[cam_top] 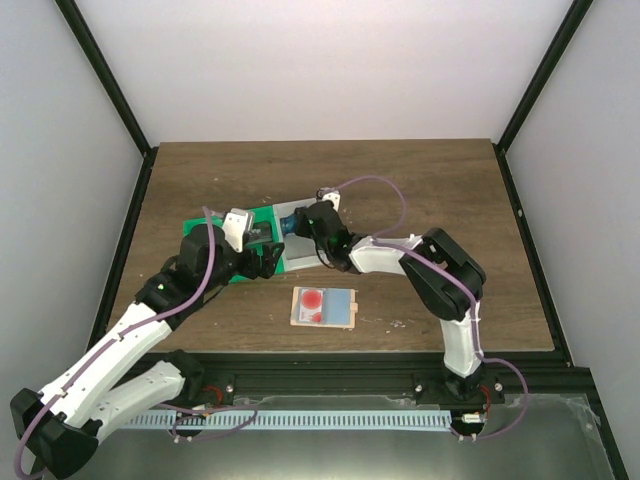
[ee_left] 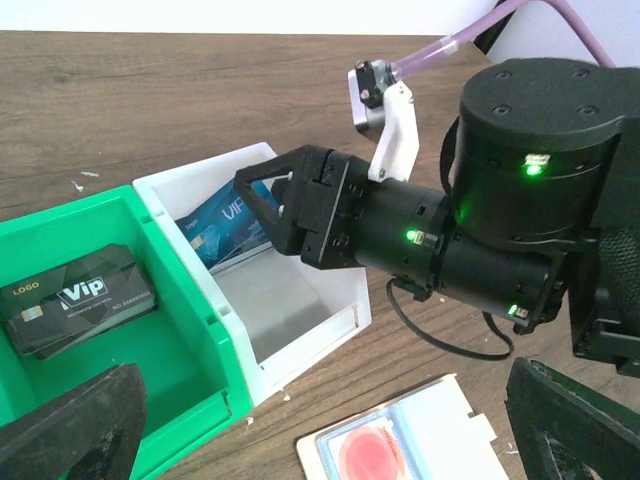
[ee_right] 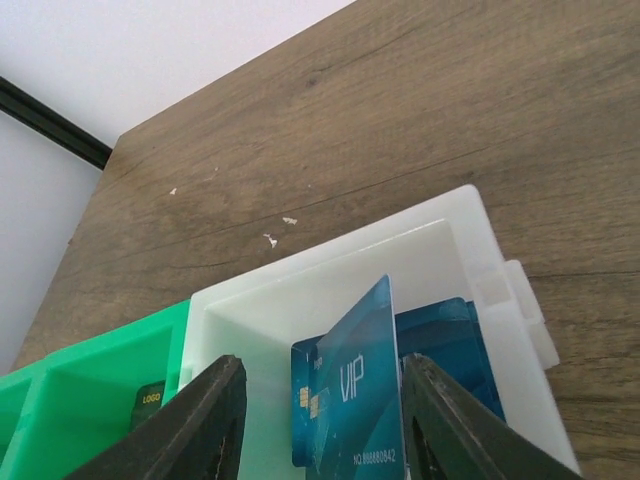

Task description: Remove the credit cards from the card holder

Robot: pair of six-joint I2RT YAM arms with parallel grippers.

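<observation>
A brown wood-grain table [cam_top: 420,180] carries three things. A green tray [cam_top: 197,226] sits left of centre, and a white box [cam_top: 300,256] stands against its right side, apparently touching it. Nearer the front edge, well apart from both, the card holder [cam_top: 323,307] lies open and flat, inner side up. A few small white specks [ee_right: 270,238], perhaps crumbs, dot the bare wood behind the box
</observation>
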